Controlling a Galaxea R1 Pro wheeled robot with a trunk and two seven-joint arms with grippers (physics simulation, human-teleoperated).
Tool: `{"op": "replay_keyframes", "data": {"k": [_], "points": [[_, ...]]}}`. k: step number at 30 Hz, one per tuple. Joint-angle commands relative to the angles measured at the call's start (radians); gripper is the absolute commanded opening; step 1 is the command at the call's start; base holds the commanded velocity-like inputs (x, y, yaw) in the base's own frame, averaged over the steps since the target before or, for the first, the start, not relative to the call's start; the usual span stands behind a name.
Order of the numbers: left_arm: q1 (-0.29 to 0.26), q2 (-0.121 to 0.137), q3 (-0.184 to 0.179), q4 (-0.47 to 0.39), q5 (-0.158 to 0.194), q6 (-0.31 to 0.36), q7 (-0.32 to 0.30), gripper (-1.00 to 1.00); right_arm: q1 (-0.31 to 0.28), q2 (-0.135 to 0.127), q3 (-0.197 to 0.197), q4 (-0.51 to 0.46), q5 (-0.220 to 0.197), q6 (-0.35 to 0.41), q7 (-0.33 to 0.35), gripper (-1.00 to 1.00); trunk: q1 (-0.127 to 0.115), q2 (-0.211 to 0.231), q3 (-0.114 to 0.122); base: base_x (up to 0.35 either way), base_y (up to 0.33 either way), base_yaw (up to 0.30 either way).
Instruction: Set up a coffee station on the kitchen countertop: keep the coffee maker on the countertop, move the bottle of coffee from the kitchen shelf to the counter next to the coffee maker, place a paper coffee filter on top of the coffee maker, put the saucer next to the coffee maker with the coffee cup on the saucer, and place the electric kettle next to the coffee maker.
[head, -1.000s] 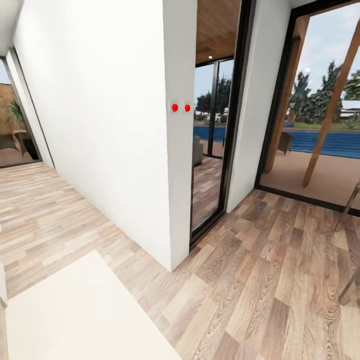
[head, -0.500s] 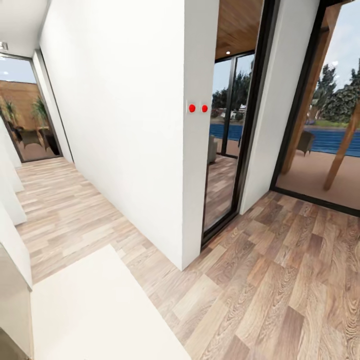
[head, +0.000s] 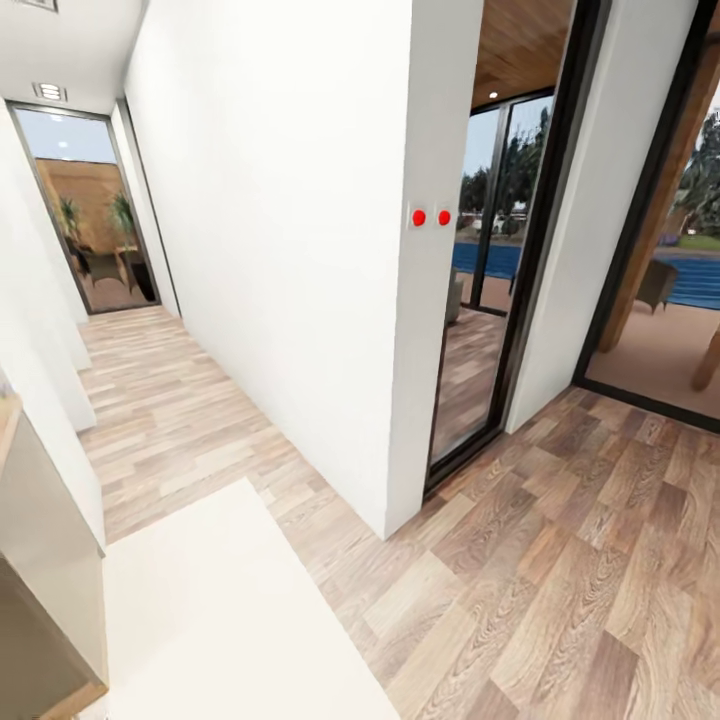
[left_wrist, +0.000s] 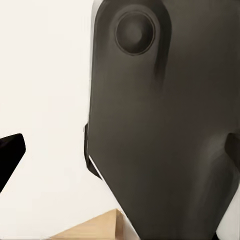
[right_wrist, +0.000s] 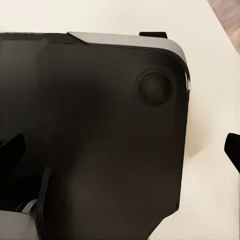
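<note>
two red wall switches (head: 431, 216) beside a glass door (head: 500, 290); either pincer's opening cannot be told.

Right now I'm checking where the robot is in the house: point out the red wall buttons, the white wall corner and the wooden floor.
red wall buttons (head: 418, 217), head view, left button's face.
white wall corner (head: 398, 400), head view, its vertical edge.
wooden floor (head: 560, 560), head view, bare planks.

The head camera looks forward and down a hallway, over a pale surface (head: 230, 610) onto the wood floor (head: 560, 560) and a white wall (head: 290, 250). Each wrist camera sits very near dark robot housing (left_wrist: 165, 130), against that same pale surface.
</note>
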Motion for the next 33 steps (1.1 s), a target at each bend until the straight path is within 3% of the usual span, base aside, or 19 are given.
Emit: {"op": "replay_keyframes", "data": {"k": [1, 6, 33], "points": [[0.000, 0.001, 0.001, -0.001, 0.014, -0.002, 0.001, 1.00, 0.000, 0.000, 0.000, 0.000, 0.000, -0.003, 0.000, 1.00, -0.004, 0.007, 0.001, 0.000, 0.000, 0.187], [0.000, 0.005, 0.000, -0.001, 0.034, -0.001, 0.002, 1.00, 0.000, 0.000, 0.000, 0.000, 0.000, -0.003, 0.000, 1.00, -0.023, 0.042, 0.011, 0.000, 0.000, 0.187], [-0.002, 0.006, 0.000, -0.001, 0.037, 0.000, 0.002, 1.00, 0.000, 0.000, 0.000, 0.001, 0.001, -0.036, 0.000, 1.00, -0.127, 0.231, 0.078, 0.000, 0.000, 0.256]]}}
